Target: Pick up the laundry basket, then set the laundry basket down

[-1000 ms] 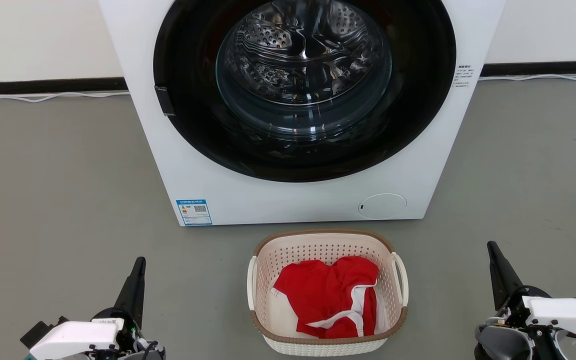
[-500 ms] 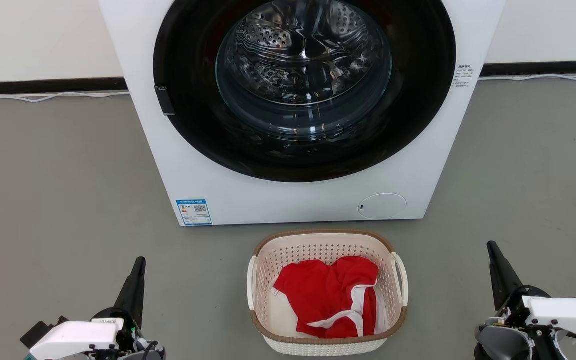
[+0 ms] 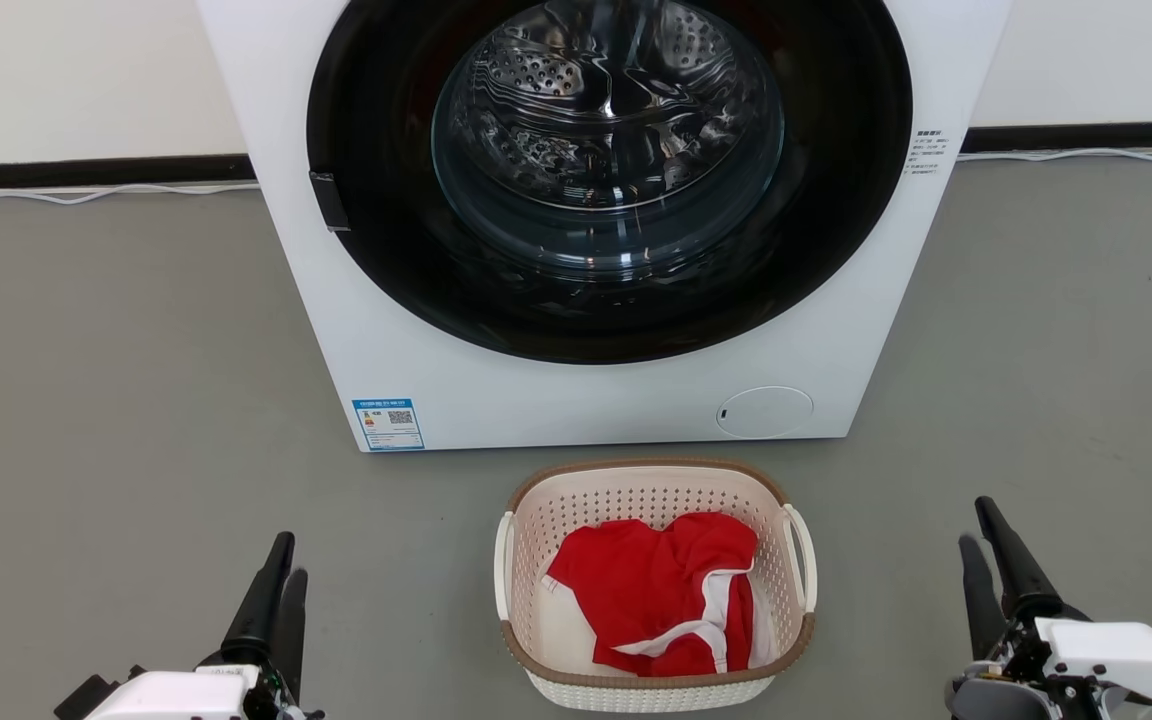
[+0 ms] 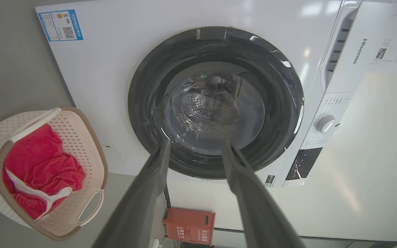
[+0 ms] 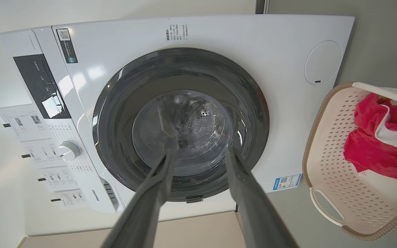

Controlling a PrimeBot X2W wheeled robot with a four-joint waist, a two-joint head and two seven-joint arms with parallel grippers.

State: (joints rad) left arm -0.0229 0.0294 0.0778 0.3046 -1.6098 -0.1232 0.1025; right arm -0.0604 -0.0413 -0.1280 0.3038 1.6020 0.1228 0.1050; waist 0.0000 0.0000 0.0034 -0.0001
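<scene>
Catalogue of colours, as my cameras take them.

- Laundry basket (image 3: 648, 497): cream-white, walls patterned with regular rows of small holes, outer face in a woven texture. Rim (image 3: 648, 465) brown, braided look. Handles (image 3: 502, 565) white.
- Garment (image 3: 656, 585): bright red with a white band.
- Washing machine (image 3: 556, 400): white body. Door ring (image 3: 856, 200) glossy black. Drum (image 3: 596, 110) silver, dotted with holes. Label (image 3: 388, 424) blue with a black-and-white code square. Panel (image 5: 41, 86) black.
- Floor (image 3: 116, 380): plain grey.
- Wall (image 3: 66, 70): off-white, with black skirting (image 3: 86, 170).
- Box (image 4: 189, 225): orange-red, pale lettering.
- My left gripper (image 3: 291, 554) and my right gripper (image 3: 973, 520): fingers near black, housings white.
</scene>
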